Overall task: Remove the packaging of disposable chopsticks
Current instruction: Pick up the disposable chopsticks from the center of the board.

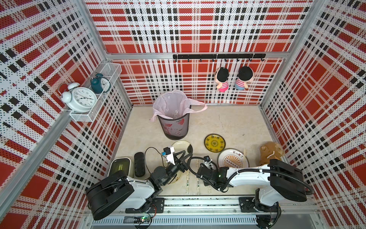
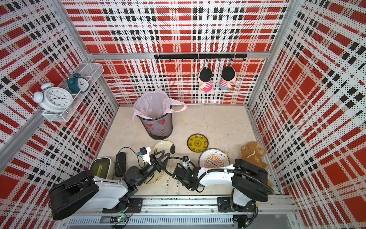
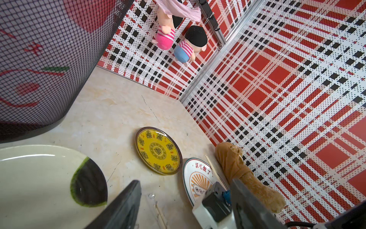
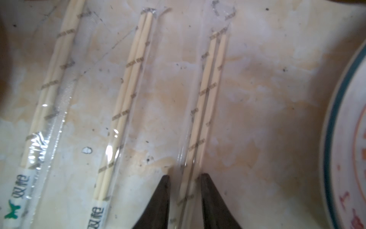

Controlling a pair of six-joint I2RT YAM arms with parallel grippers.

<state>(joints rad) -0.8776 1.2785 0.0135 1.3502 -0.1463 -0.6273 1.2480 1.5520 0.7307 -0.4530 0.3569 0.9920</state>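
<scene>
Black right tool (image 4: 185,175), slightly parted, straddles wrapped chopsticks (image 4: 206,95); left tool (image 3: 185,181) gapes empty.

Pale marbled worktop (image 1: 227,123): mesh bin (image 1: 175,126) at the back; cream plate (image 1: 180,145), yellow plate (image 1: 214,143), printed plate (image 1: 232,161); teddy (image 1: 270,152) by the right wall; three pairs of chopsticks (image 4: 128,79) in clear sleeves (image 4: 143,89), side by side near the front.

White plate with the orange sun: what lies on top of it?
One bare pair of chopsticks lies on the rim of the plate. The right arm hides its near edge.
</scene>
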